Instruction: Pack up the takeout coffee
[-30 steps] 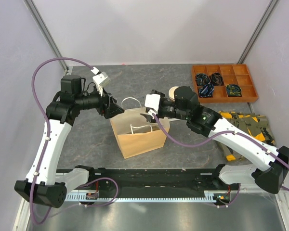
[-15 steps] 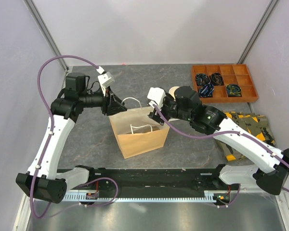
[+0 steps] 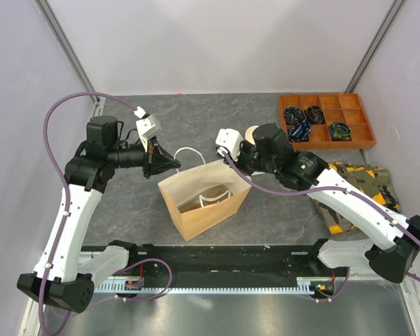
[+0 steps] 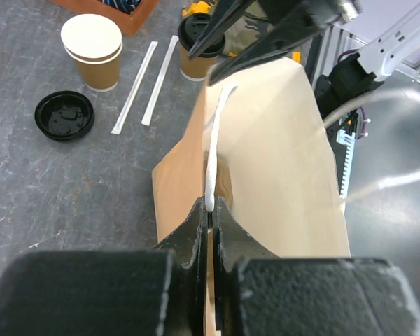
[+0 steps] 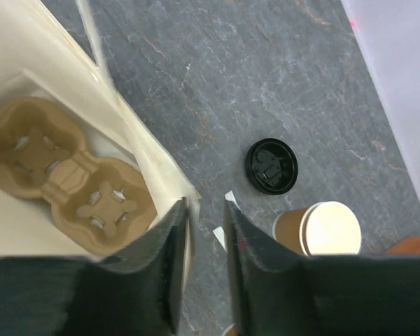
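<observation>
Cups [image 4: 92,52] sitting outside bag [image 4: 287,154]; left gripper [image 4: 210,208] pinching white handle [image 4: 215,147] tight; right gripper [image 5: 206,217] straddling bag rim, jaws partly apart.

Bag [image 3: 196,210] mouth open from above; carrier [image 5: 70,175] occupies floor; left fingers [image 4: 194,234], right fingers [image 5: 169,266] crowd rim.
</observation>
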